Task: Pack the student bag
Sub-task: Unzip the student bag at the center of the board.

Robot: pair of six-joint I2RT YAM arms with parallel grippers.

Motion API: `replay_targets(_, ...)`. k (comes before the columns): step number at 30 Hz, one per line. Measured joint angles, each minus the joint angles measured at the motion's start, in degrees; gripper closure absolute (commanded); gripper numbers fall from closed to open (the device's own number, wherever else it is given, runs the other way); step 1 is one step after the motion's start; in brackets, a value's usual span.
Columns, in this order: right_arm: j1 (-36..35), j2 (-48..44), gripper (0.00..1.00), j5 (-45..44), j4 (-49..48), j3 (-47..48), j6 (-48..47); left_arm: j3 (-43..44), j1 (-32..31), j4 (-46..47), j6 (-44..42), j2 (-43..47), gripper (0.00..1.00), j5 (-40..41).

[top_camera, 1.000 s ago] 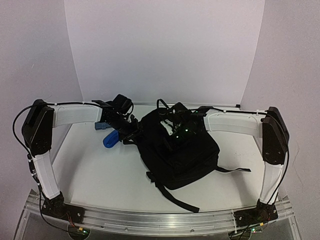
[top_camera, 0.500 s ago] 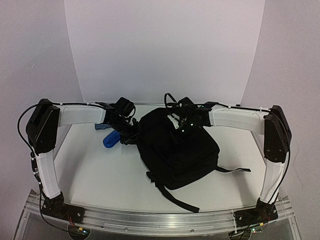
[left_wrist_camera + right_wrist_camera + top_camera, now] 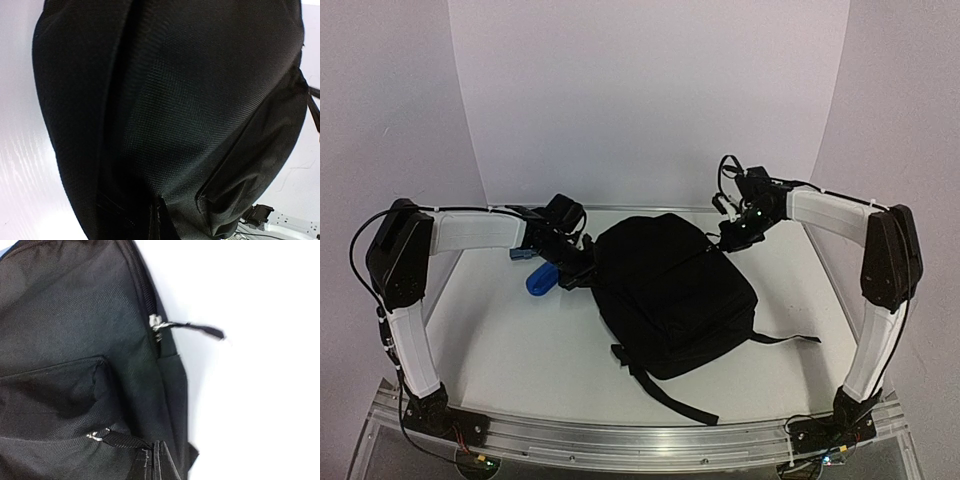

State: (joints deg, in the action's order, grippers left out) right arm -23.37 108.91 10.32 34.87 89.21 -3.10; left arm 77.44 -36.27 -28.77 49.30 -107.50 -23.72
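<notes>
The student bag (image 3: pixel 672 292), a black fabric backpack, lies in the middle of the white table with its straps trailing toward the near edge. My left gripper (image 3: pixel 585 272) is at the bag's left edge, and in the left wrist view it (image 3: pixel 159 220) is shut with black fabric (image 3: pixel 190 125) pinched at its tips. My right gripper (image 3: pixel 728 238) is raised at the bag's far right corner. In the right wrist view it (image 3: pixel 159 460) is shut on a black zipper pull strap (image 3: pixel 120 439). A second zipper pull (image 3: pixel 187 326) sticks out at the bag's edge.
A blue object (image 3: pixel 540 280) lies on the table just left of the bag, under the left arm. A bag strap (image 3: pixel 672 398) runs toward the front rail and another (image 3: pixel 788 340) to the right. White walls enclose the table at the back and sides.
My right gripper has moved from above the bag's middle to its far right corner and risen. My left gripper has closed at the bag's left edge. The bag's top now looks flatter.
</notes>
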Motion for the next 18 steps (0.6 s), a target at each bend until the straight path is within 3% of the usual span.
replay_targets(8, 2.5, 8.2, 1.00, 3.7, 2.8, 9.3, -2.5, 0.0, -1.4, 1.5, -3.2, 0.7, 1.00, -1.2)
replay_targets(18, 2.6, 14.9, 1.00, 5.9, 4.8, 22.3, -2.1, 5.8, -12.0, -0.7, -10.8, -1.5, 1.00, -3.7)
